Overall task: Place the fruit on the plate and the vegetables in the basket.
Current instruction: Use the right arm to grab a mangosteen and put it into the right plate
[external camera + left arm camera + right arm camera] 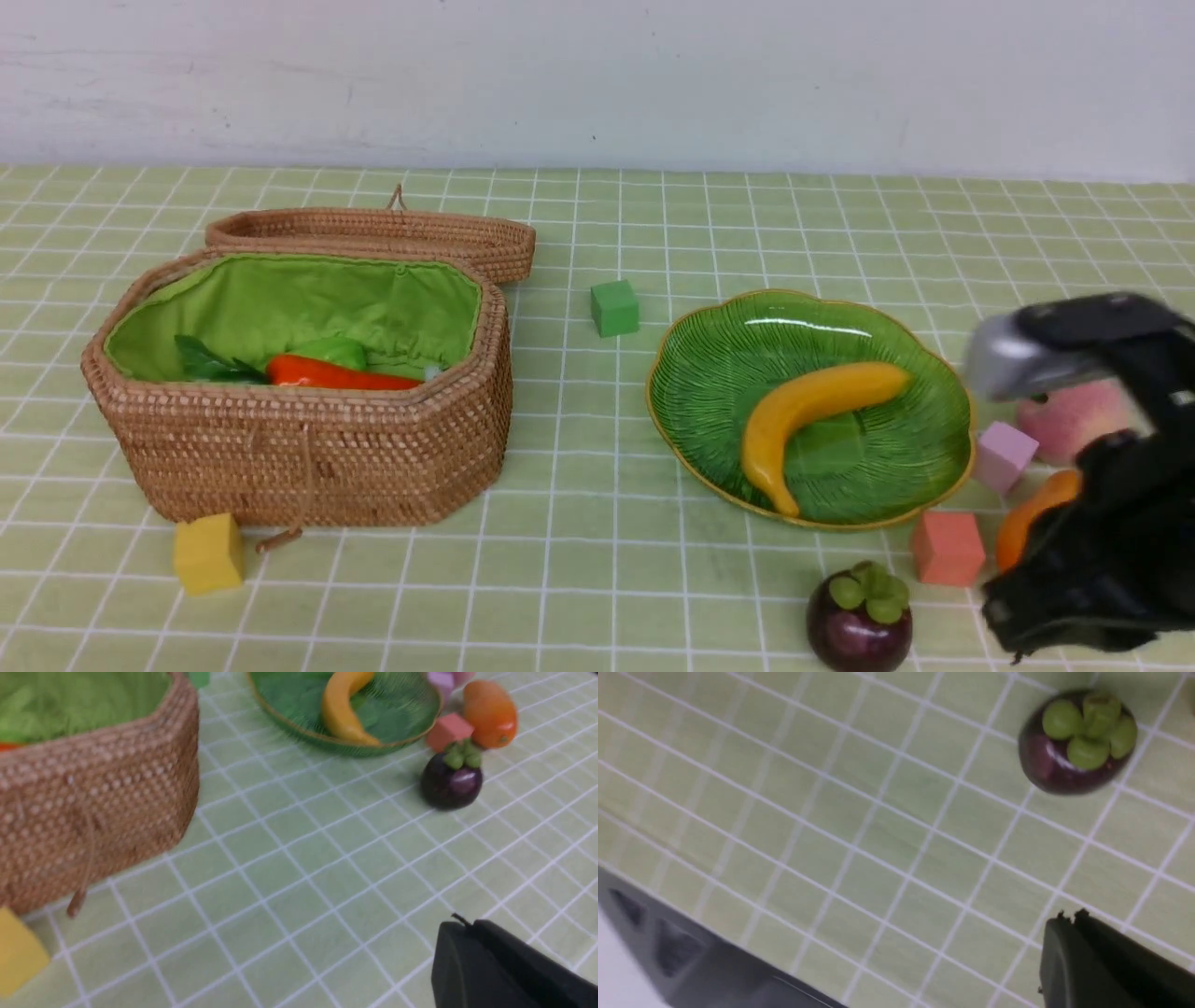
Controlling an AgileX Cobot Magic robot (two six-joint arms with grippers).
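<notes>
The wicker basket (308, 439) stands open at the left. In it lie the orange-red pepper (336, 375), a light green gourd (331, 350) and something with dark green leaves (210, 364). The yellow banana (803, 411) lies on the green leaf plate (896, 336). The mangosteen (859, 616) sits on the cloth in front of the plate. To the right of the plate lie the mango (1027, 518) and the peach (1074, 420), both partly hidden by my right arm (1111, 551). My right gripper (1069, 917) is shut and empty, short of the mangosteen (1078, 742). My left gripper (460, 924) is shut and empty over bare cloth.
Small cubes lie about: green (614, 308) to the left of the plate, yellow (208, 553) in front of the basket, lilac (1004, 455) and salmon (947, 547) at the plate's right edge. The basket lid (373, 233) lies open behind the basket. A dark table edge (691, 961) shows in the right wrist view.
</notes>
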